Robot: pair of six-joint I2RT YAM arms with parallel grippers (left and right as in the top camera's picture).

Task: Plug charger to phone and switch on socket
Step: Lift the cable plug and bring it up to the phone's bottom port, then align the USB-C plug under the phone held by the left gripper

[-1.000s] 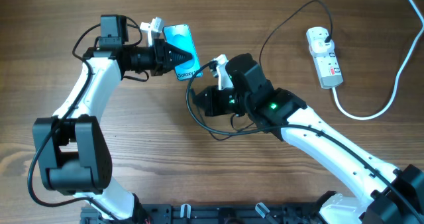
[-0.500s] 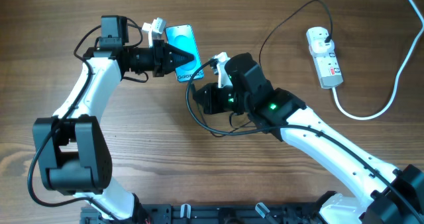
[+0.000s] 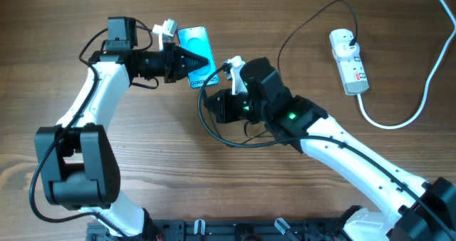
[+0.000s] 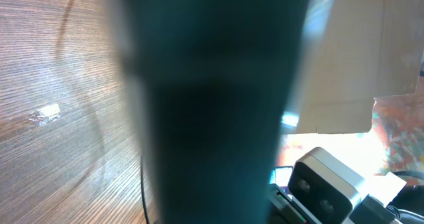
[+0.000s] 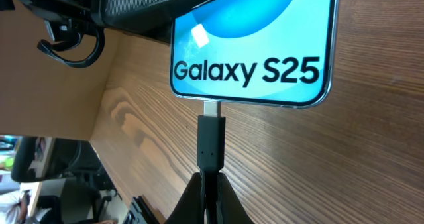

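Observation:
The phone (image 3: 197,44) has a teal-blue screen and is held off the table by my left gripper (image 3: 189,61), which is shut on its front and back. In the right wrist view the phone (image 5: 252,38) reads "Galaxy S25". My right gripper (image 5: 212,187) is shut on the charger's black plug (image 5: 212,144), and the plug's metal tip meets the phone's lower edge. In the overhead view my right gripper (image 3: 214,98) is just below the phone. The socket (image 3: 349,63) lies at the far right with the white adapter in it. A dark blurred shape fills the middle of the left wrist view.
The black charger cable (image 3: 235,140) loops on the table under my right arm and runs up to the socket. The thick white cord (image 3: 420,102) curves off the right edge. The table is brown wood (image 3: 171,170).
My right gripper has moved a little left and up with the plug, closer to the phone's lower edge. The phone and left arm have barely moved.

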